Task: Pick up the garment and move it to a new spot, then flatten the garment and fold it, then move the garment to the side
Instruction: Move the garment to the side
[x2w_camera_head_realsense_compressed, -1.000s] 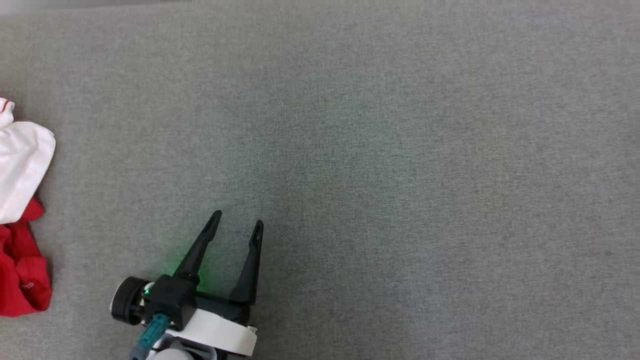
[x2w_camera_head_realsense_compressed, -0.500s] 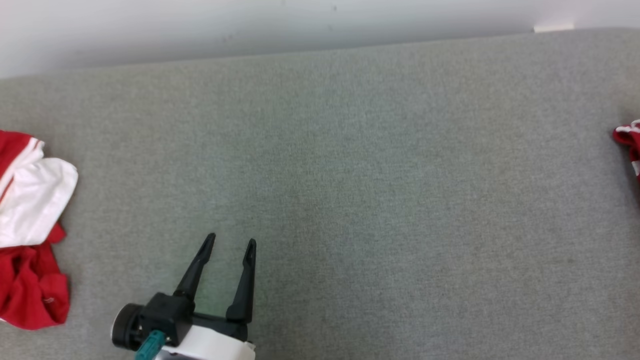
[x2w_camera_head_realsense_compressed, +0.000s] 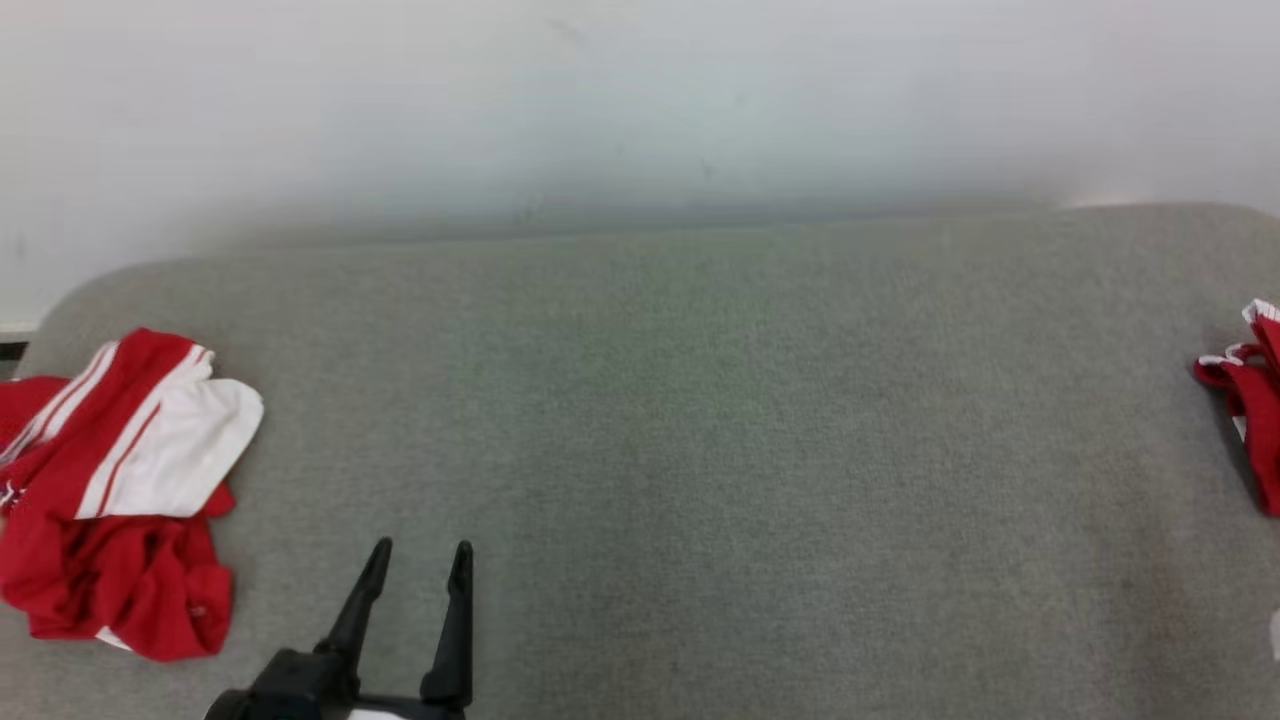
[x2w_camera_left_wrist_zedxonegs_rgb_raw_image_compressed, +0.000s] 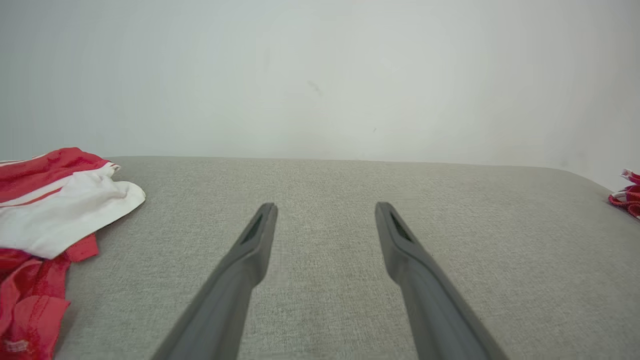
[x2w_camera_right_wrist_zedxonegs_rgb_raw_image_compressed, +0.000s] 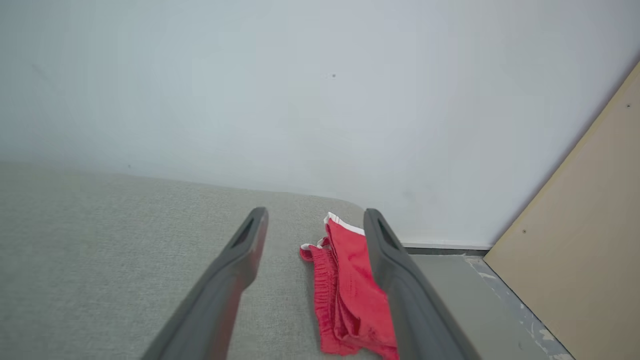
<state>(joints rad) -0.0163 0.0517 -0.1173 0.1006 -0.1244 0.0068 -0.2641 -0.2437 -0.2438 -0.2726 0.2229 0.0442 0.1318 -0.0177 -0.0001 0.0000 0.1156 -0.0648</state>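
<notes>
A crumpled red and white garment (x2w_camera_head_realsense_compressed: 120, 480) lies at the left end of the grey padded surface (x2w_camera_head_realsense_compressed: 750, 450); the left wrist view has it (x2w_camera_left_wrist_zedxonegs_rgb_raw_image_compressed: 55, 215) to the left of the fingers. A second red garment (x2w_camera_head_realsense_compressed: 1255, 420) with white trim lies bunched at the right end. My left gripper (x2w_camera_head_realsense_compressed: 421, 548) sits near the front edge, to the right of the left pile and apart from it, open with nothing between its fingers (x2w_camera_left_wrist_zedxonegs_rgb_raw_image_compressed: 326, 206). My right gripper (x2w_camera_right_wrist_zedxonegs_rgb_raw_image_compressed: 316, 212) is open and hangs short of the red garment (x2w_camera_right_wrist_zedxonegs_rgb_raw_image_compressed: 345, 280), which lies just beyond its tips.
A pale wall (x2w_camera_head_realsense_compressed: 640, 100) rises behind the far edge of the surface. In the right wrist view a beige board (x2w_camera_right_wrist_zedxonegs_rgb_raw_image_compressed: 590, 240) leans at the right, past the surface's rounded corner, with a grey floor strip (x2w_camera_right_wrist_zedxonegs_rgb_raw_image_compressed: 450, 285) below it.
The head camera has tilted up: the wall, the far edge and the right-hand red garment have come into view. Both grippers have stayed open.
</notes>
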